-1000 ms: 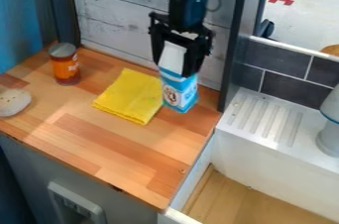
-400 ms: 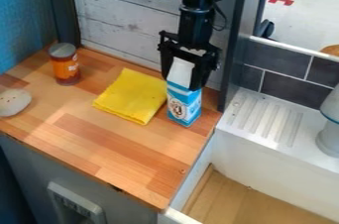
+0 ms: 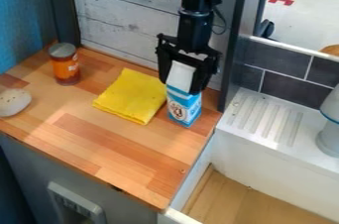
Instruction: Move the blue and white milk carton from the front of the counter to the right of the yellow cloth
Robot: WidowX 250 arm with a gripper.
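One blue-and-white carton (image 3: 183, 108) in the grasp of the black gripper (image 3: 180, 83), clamped near its white top, a finger along either side. Hanging down from the top edge of the view, in front of the pale wood-plank wall (image 3: 119, 15). Carton close to upright, with a slight lean, over the right rear part of the wooden counter (image 3: 99, 141); base at the surface or a little above, impossible to tell which. Printed in blue on its lower part, with a round dark emblem on the front.

Just beside the carton, toward the left of the view, a folded yellow cloth (image 3: 132, 96), flat on the wood. Farther left, near the back, an upright orange-brown jar (image 3: 65, 69) with a grey lid (image 3: 63, 49). At the left edge of the view, a rounded off-white object (image 3: 13, 102), resting on the counter.

To the right of the carton, a dark upright post (image 3: 235, 44), then a white ridged drainboard (image 3: 265, 119) below dark grey tiles (image 3: 288, 86). On the board, cut by the right edge, a pale vessel (image 3: 331, 134) with a blue line. Lower down, beside the counter, a wood-coloured basin floor (image 3: 228, 200).
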